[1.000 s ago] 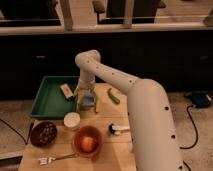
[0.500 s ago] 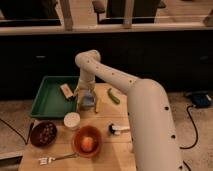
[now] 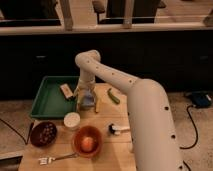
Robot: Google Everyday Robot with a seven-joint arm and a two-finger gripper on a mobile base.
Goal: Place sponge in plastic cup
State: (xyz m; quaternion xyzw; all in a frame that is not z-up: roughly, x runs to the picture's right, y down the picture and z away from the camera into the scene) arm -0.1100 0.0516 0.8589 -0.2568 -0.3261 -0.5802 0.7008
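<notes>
My gripper (image 3: 87,103) points straight down over the table, just right of the green tray (image 3: 47,102). A small light-blue soft thing, the sponge (image 3: 88,101), sits within the gripper. A pale translucent shape around and below it looks like the plastic cup, but I cannot make it out as a separate thing. I cannot tell whether the sponge is held or resting inside.
A tan-brown block (image 3: 66,90) lies in the tray's right part. A green vegetable (image 3: 113,96) lies right of the gripper. Nearer me are a white round cup (image 3: 72,120), an orange bowl (image 3: 87,142), a dark bowl (image 3: 43,133), a fork (image 3: 51,160) and a small steel thing (image 3: 116,129).
</notes>
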